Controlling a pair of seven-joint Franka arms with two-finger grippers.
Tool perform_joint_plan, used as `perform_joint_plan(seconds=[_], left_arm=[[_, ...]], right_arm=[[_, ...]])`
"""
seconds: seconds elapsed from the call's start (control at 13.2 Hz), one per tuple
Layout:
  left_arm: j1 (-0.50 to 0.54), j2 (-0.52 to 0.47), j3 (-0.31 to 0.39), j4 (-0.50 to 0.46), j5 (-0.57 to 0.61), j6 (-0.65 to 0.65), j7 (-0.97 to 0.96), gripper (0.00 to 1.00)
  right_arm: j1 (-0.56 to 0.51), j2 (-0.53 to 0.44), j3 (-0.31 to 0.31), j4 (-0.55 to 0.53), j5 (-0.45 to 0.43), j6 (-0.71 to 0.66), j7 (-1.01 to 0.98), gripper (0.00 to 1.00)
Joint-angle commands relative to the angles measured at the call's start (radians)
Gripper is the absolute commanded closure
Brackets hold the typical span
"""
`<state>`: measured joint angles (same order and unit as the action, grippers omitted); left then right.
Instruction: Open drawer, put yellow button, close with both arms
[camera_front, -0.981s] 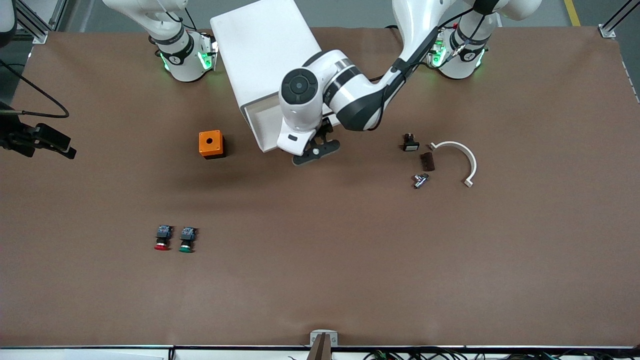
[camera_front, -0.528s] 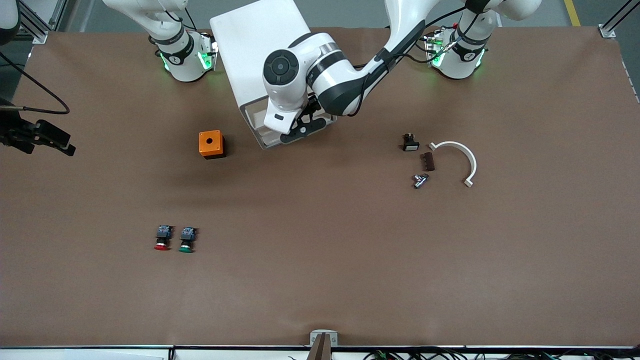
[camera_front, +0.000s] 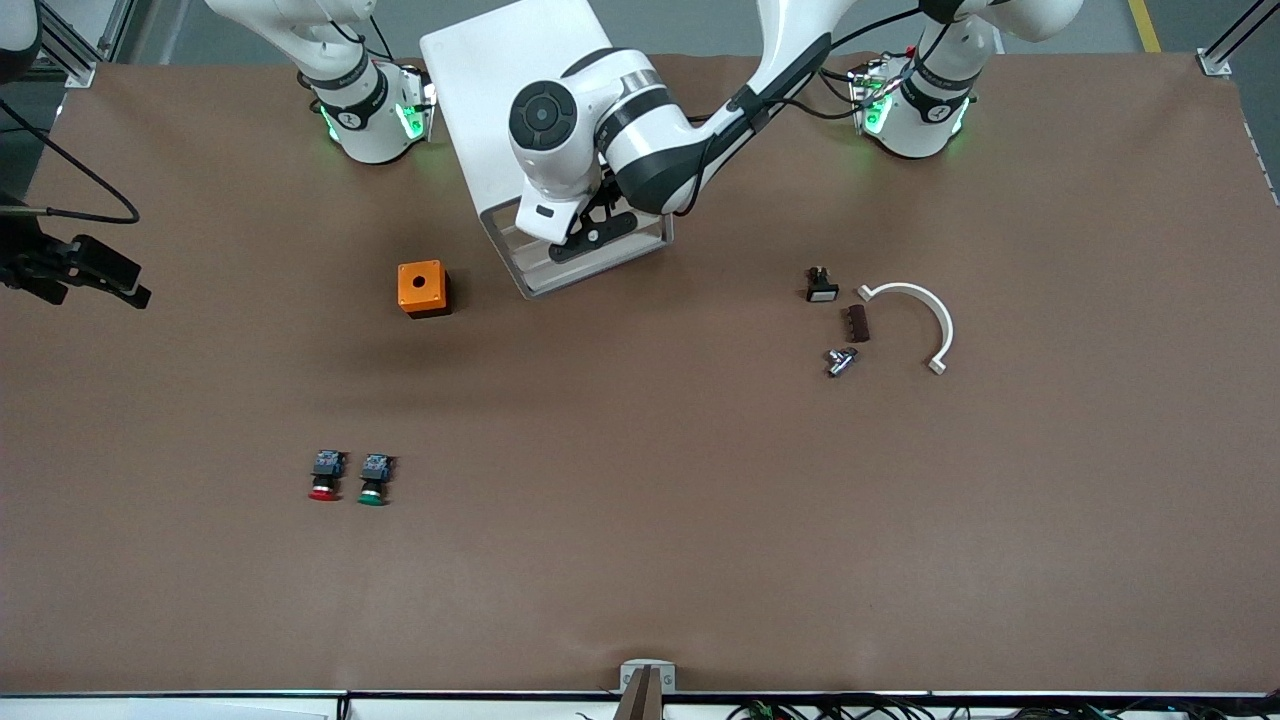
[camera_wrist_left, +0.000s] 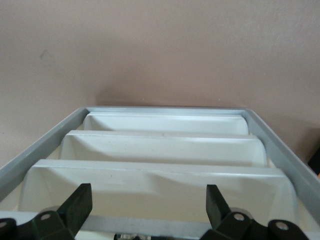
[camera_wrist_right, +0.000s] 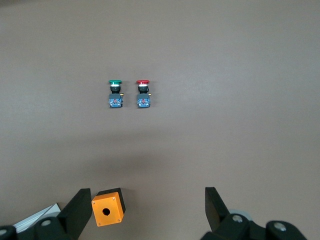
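Cream-white drawer (camera_wrist_left: 155, 186) found almost flush in the cabinet (camera_front: 510, 90), top centre of frame. Left tool (camera_wrist_left: 148, 197) at its front, fingers apart. No yellow button seen on the desk (camera_front: 640, 560); judged inside. Right tool (camera_wrist_right: 145, 199) waiting, spread, over the desk's right-arm end. Only final closing judged left.

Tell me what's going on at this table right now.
The left gripper, open, is at the front of the large white box-shaped cabinet, by its cream-white top tray drawer. No yellow-capped button is visible. The right gripper hangs open, waiting off to one side of the orange cube with a hole. Red-capped and green-capped push-buttons lie untouched, nearer the camera.
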<state>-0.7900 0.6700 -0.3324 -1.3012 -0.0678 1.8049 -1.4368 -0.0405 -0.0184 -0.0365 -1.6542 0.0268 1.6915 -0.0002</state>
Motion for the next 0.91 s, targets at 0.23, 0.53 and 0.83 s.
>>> perform_joint_plan(seconds=[0.23,0.53,0.83], left_arm=[[0.116,-0.017,0.001,-0.001,-0.015,-0.006,-0.016,0.0],[0.308,-0.078,0.001,-0.001,0.087,-0.006,0.097,0.0],[0.475,-0.144,0.001,0.0,0.128,-0.013,0.217,0.0]], right_arm=[[-0.021,-0.029,0.015,-0.027,-0.013,-0.001,-0.009,0.0],[-0.019,-0.029,0.015,-0.027,-0.013,-0.004,-0.009,0.0],[-0.019,-0.029,0.015,-0.027,-0.013,-0.004,-0.009,0.0]])
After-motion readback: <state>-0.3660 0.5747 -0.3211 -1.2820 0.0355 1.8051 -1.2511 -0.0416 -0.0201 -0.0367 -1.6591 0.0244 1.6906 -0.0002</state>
